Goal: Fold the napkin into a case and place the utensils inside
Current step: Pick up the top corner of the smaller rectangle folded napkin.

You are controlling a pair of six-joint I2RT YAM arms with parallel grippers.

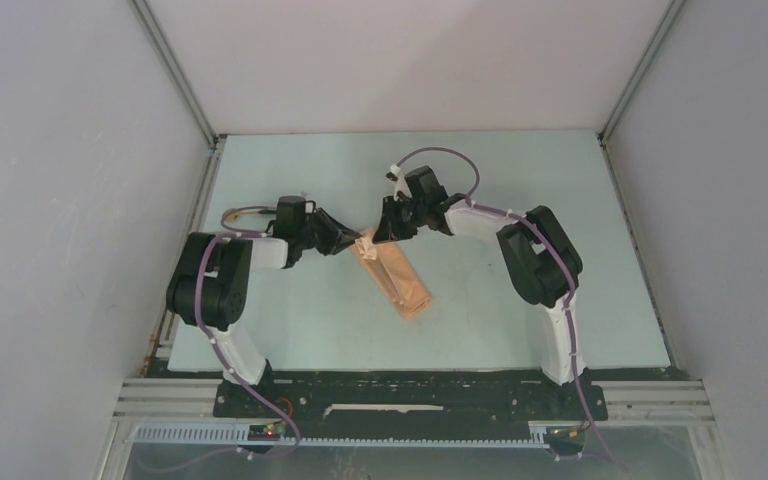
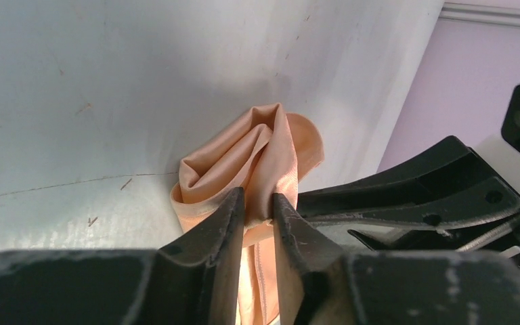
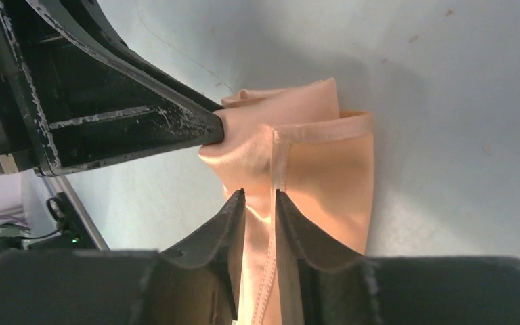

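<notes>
You have the napkin [image 1: 401, 281] folded to a narrow strip, lying about mid-table [image 1: 310, 325] and slanting from the table's centre toward its near right. Both claws meet at the end of the strip that points to the table's far side. The left gripper [image 1: 355, 243] is pinched on a bunched fold of cloth there; its wrist view shows the fingers drawn close with the peach fabric [image 2: 261, 145] squeezed between them. The right gripper [image 3: 260, 196] is slightly open at the napkin, at the hemmed edge that runs up between its fingers, with the left claw's tip [image 3: 206, 128] biting the cloth just beside it. This looks like the opening-up step: the layers at that end have to part into a mouth. To do it well, once both claws grip the cloth, draw the two grips apart gently and evenly, across the strip rather than along it, so the folds lower down toward the table's near side stay flat. Lift only a little; the cloth is soft and slippery-looking, and a hard pull could undo the whole fold or drag the strip across the table. Check that each claw takes a different layer, which these views do not settle. The utensils appear in no view, so locate them before you release either grip.
</notes>
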